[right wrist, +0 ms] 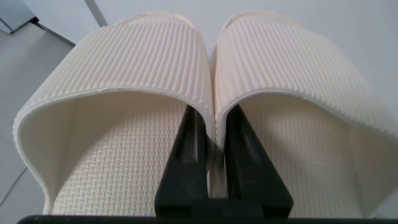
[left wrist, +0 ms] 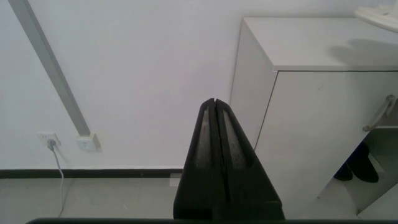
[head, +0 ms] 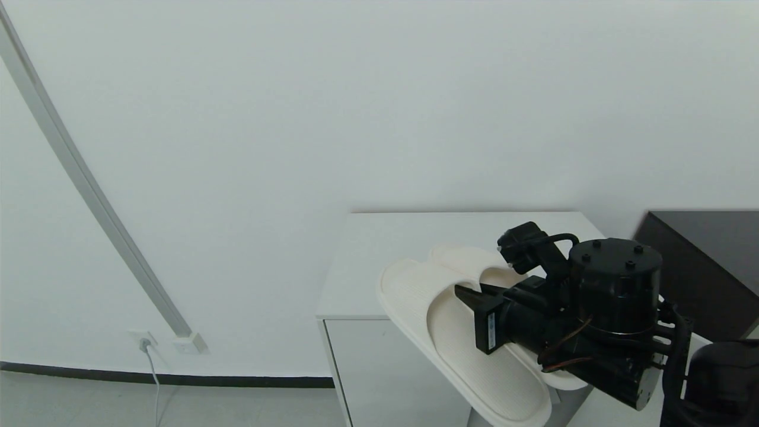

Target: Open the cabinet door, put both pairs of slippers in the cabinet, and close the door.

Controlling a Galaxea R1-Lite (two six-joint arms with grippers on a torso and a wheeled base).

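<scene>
Right gripper clamped on the pair of cream slippers. One finger sits inside each slipper, and the two adjoining strap walls are pinched together between them. The slippers lie side by side and tilted. Their toe ends are over the front part of the white cabinet top, and their heel ends hang lower, out past its front edge. The left wrist view shows a slipper edge above the cabinet top with a shadow beneath it.

Left gripper clenched with nothing between its fingers, which meet along a thin seam. It points just beside the cabinet's left side, in front of the wall.

On the cabinet front, a bar handle lies at the edge of the door panel. Just past that edge, the lower interior shows a dark pair of footwear standing inside.

Behind: a slanted grey conduit on the wall ends near a wall socket with a cable plugged in. A dark piece of furniture stands to the right of the cabinet.
</scene>
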